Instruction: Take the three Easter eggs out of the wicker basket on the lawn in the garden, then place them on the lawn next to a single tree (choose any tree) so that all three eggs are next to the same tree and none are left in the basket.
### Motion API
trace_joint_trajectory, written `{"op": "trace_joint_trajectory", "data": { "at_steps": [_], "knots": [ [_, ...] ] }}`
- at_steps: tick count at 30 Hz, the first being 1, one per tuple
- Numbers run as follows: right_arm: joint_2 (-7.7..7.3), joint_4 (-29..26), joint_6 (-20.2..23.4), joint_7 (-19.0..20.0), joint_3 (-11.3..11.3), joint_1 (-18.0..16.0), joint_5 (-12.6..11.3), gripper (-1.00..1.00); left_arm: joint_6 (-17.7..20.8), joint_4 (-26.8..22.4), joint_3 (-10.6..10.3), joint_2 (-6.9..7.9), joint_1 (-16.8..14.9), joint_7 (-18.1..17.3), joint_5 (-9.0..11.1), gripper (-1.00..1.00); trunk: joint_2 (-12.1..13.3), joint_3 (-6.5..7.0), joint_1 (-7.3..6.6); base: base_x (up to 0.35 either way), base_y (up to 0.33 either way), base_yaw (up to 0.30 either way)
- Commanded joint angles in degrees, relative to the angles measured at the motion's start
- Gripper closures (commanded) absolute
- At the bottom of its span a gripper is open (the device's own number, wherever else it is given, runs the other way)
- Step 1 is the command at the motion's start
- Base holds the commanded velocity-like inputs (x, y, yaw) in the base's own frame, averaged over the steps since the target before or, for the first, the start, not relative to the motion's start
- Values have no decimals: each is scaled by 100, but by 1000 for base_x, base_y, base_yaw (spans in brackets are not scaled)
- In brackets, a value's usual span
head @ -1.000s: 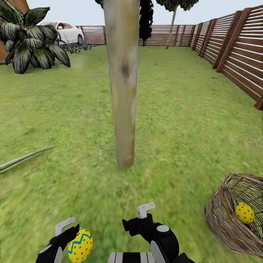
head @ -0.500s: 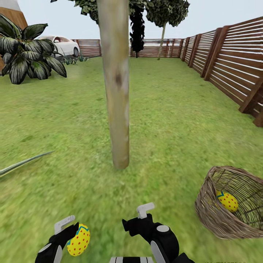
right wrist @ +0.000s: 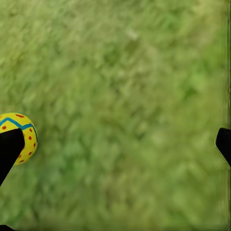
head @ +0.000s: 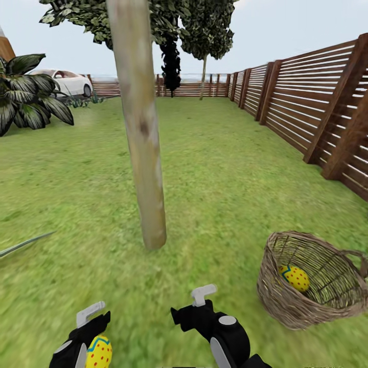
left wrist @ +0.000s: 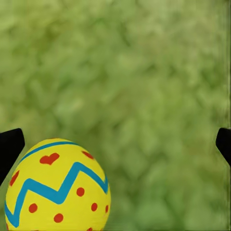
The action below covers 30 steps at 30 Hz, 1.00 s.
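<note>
No writing shows; both grippers gape wide over the lawn point(head: 230, 168), the left gripper point(left wrist: 115, 142) beside an egg point(left wrist: 57, 187), the right gripper point(right wrist: 115, 142) empty.

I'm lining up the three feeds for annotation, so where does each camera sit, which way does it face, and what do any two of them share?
Head view: on the robot's head, facing forward and down over the lawn toward the tree and wicker basket; both arms show, left gripper and right gripper.
Left wrist view: near the left gripper, facing down at grass; dark fingertips at the edges, an Easter egg close below.
Right wrist view: near the right gripper, facing down at grass; dark fingertips show.
Shared: the egg by the left gripper shows in all three.
</note>
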Motion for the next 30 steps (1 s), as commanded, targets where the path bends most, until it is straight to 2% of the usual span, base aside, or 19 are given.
{"op": "trace_joint_trajectory", "data": {
  "at_steps": [1, 30],
  "knots": [
    [-1, 17, 21, -59, 9, -5, -57, -100, 32, -14, 31, -8, -4, -42, -52, -100, 0, 24, -3, 0, 0, -232],
    [-1, 143, 21, -59, 9, -5, -55, -100, 45, -14, 31, -10, -4, -25, -75, -100, 37, 828, -76, 0, 0, -226]
  ]
}}
